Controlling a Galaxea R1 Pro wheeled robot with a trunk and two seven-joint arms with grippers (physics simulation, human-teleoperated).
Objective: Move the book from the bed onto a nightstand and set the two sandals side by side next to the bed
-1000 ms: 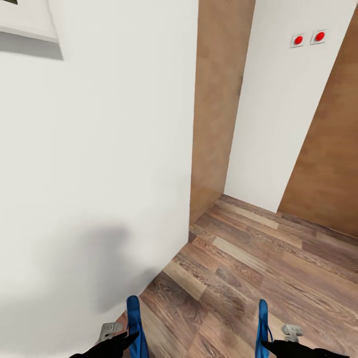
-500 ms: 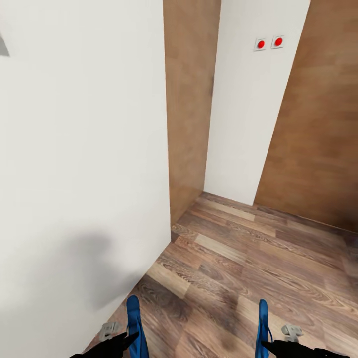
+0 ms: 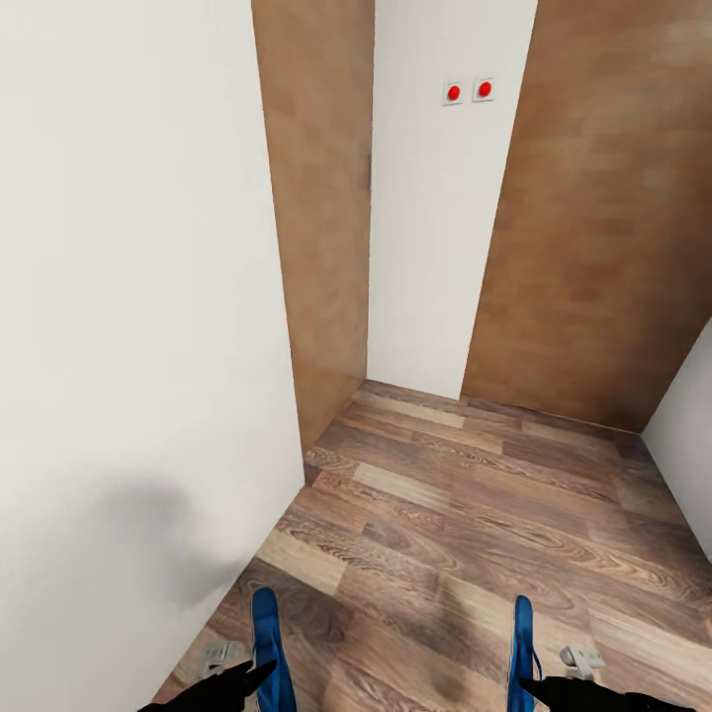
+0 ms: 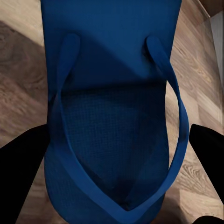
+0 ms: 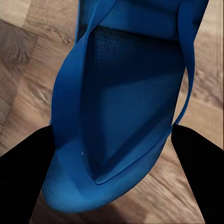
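Note:
I carry one bright blue sandal in each hand above the wood-plank floor. The left sandal sticks forward from my left gripper, which is shut on it; up close its sole and thong straps sit between the black fingers. The right sandal is held edge-up by my right gripper, shut on it, with the sole between the fingers. The bed, book and nightstand are out of view.
A white wall stands close on my left, ending at a corner. Ahead are brown wood panels and a white wall strip with two red-buttoned switches. Another white wall edge shows at right. Open floor lies ahead.
The whole view has swung: the left wall takes less of the picture, the switches slid left, and more floor and a right wall edge appear. Both sandals stay held as before.

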